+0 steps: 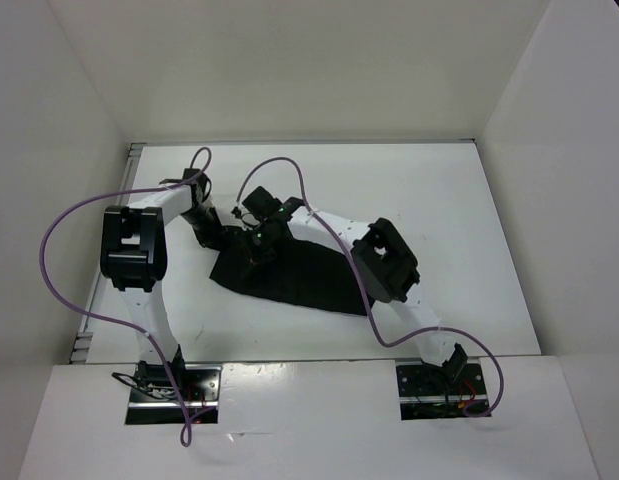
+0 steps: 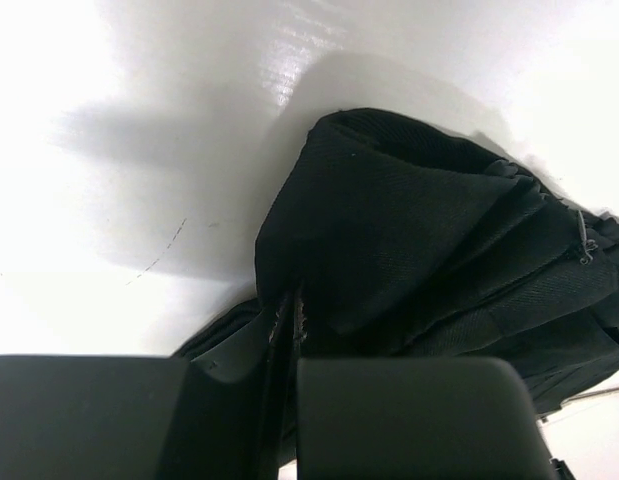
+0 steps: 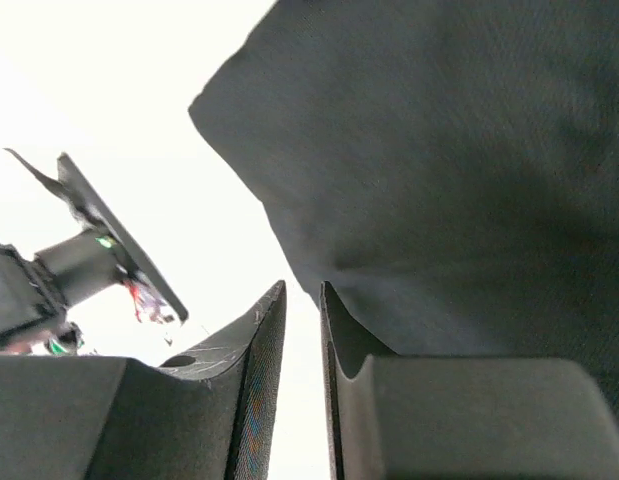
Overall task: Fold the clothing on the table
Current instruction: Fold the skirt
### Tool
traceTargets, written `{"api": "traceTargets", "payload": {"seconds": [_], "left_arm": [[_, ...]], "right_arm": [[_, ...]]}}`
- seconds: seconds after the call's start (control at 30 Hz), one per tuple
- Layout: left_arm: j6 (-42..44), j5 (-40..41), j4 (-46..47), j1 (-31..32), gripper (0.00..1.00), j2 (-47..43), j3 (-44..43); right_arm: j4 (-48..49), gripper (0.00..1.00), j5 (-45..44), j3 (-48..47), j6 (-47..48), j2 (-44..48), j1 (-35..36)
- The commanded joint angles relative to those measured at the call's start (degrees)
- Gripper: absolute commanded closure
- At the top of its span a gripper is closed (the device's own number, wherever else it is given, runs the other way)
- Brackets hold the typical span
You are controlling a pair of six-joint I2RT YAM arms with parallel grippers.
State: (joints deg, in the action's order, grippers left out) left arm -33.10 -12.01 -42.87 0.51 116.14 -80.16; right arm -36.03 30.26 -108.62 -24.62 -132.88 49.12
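The black clothing [image 1: 294,275] lies crumpled on the white table [image 1: 439,200], bunched at its upper left end. My left gripper [image 1: 215,234] is at that end. In the left wrist view it [image 2: 292,300] is shut on a raised fold of the clothing [image 2: 409,220], with pleated layers spreading to the right. My right gripper [image 1: 259,248] hovers over the garment's left part, close to the left one. In the right wrist view its jaws [image 3: 303,287] stand a narrow slit apart, with white table showing between them. The clothing [image 3: 449,160] hangs just past the right fingertip.
White upright walls [image 1: 49,150] close in the table on the left, back and right. Purple cables [image 1: 64,215] loop over both arms. Part of the left arm's wrist [image 3: 84,255] shows close by in the right wrist view. Bare table [image 2: 139,120] lies left of the garment.
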Motion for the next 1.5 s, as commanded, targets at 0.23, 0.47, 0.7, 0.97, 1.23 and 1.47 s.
{"api": "traceTargets", "payload": {"seconds": [0.23, 0.47, 0.7, 0.97, 1.23, 1.47], "left_arm": [[1.20, 5.33, 6.40, -0.78, 0.93, 2.34, 1.23], [1.73, 5.33, 6.40, -1.83, 0.93, 1.81, 2.29], [1.73, 4.80, 6.40, -2.89, 0.93, 2.33, 1.76], [1.73, 4.28, 6.40, -3.41, 0.93, 3.92, -0.61], [-0.11, 0.25, 7.01, -6.22, 0.93, 2.61, -1.14], [-2.58, -3.46, 8.68, -8.95, 0.92, -0.91, -1.14]], "right_arm": [[3.78, 0.79, 2.52, -15.99, -3.06, -8.62, -0.70], [2.11, 0.79, 6.30, -22.34, -4.21, -15.56, -0.17], [-0.17, 0.79, 10.43, -24.18, -3.68, -17.85, 4.21], [-4.66, 0.79, 11.92, -28.05, -1.92, -21.71, 5.54], [-5.19, 0.79, 13.16, -28.05, -1.92, -22.78, 6.07], [3.06, 0.79, 11.23, -17.26, -3.50, -16.02, 6.60]]}}
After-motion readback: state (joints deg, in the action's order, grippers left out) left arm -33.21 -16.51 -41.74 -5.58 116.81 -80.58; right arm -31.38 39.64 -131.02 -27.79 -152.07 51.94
